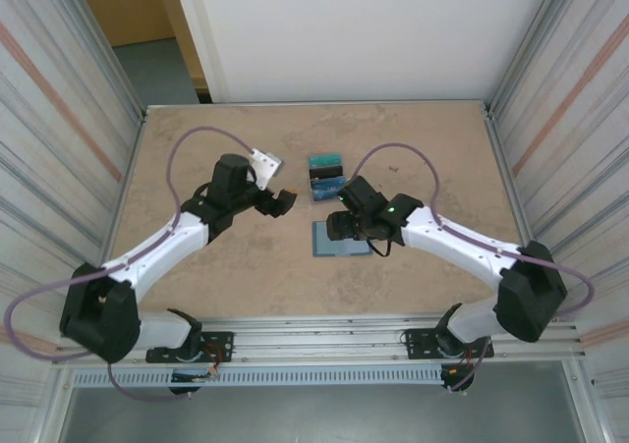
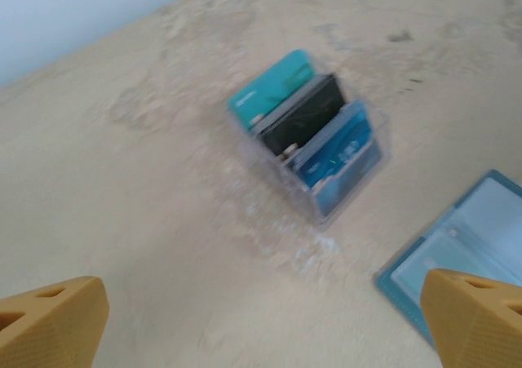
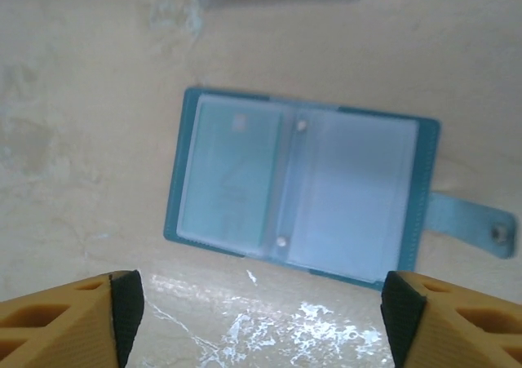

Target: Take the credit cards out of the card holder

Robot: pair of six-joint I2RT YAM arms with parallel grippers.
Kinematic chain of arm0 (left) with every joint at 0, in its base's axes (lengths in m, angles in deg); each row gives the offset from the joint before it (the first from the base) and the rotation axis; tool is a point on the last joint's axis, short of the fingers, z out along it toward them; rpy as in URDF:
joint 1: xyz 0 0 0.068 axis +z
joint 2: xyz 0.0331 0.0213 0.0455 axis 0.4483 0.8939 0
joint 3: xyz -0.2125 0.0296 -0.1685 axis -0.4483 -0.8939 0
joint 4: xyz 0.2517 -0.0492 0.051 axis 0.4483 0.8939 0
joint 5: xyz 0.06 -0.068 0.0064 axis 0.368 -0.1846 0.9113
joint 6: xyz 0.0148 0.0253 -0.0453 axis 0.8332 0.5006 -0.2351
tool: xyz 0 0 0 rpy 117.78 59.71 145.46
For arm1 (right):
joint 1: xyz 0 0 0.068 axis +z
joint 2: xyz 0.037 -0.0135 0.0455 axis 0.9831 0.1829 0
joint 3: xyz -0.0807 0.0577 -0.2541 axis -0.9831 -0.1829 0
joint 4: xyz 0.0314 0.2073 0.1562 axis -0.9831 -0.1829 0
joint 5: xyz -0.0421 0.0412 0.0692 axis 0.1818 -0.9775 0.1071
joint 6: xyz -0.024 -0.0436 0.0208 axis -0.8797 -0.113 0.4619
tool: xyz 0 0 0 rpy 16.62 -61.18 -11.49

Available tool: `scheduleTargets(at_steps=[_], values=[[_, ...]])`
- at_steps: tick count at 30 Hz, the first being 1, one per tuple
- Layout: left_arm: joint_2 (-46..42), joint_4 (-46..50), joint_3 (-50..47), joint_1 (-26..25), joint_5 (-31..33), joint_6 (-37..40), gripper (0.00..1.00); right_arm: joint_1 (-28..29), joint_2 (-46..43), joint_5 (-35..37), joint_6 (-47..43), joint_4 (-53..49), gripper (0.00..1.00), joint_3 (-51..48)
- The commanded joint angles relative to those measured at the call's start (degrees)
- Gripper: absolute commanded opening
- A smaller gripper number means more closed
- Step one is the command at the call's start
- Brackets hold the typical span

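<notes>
Tray [image 2: 325, 215]: teal, black, blue credit cards [image 2: 303, 115] upright
Card holder [image 3: 302, 192]: open flat beside tray
Left gripper [image 2: 261, 319]: spread wide, empty
Right gripper [image 3: 263, 303]: spread wide, empty

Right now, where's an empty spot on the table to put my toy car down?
The far right corner, between the clear card stand and the side wall, is bare. So is the far left corner beyond the left arm, and the near strip between both arms. The middle is crowded: stand, open card holder, right arm.

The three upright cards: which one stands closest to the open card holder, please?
The blue card; the black card and teal card stand farther away.
</notes>
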Motion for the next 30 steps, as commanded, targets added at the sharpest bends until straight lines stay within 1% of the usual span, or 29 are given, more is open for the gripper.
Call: scheduleTargets(at_steps=[1,5,10,12,14,20,30], values=[[-6.17,-2.49,-4.75,0.71,10.21,-11.14,0.99,1.82,5.02,0.03,2.29,-2.46,0.72,4.1],[-10.5,-1.04,-9.05,1.03,10.47,-17.04,0.99,3.86,12.15,0.37,0.67,-4.58,0.59,8.78],[-13.38,-2.13,-13.79,1.1,10.1,-23.14,0.99,5.46,18.8,1.41,-1.19,-7.32,0.52,13.55],[-13.86,-2.72,-15.2,1.08,10.54,-24.61,0.99,5.48,20.44,1.91,-1.41,-8.06,0.52,14.54],[-13.81,-3.34,-16.16,1.1,11.24,-25.47,0.99,5.39,21.75,2.13,-1.72,-8.22,0.54,15.08],[-12.47,-2.79,-16.28,1.07,12.14,-25.79,0.99,5.03,25.33,2.4,-2.47,-8.55,0.57,16.51],[-11.08,-3.61,-17.37,1.07,10.25,-26.69,0.99,4.11,27.91,2.05,-2.65,-7.02,0.57,16.57]])
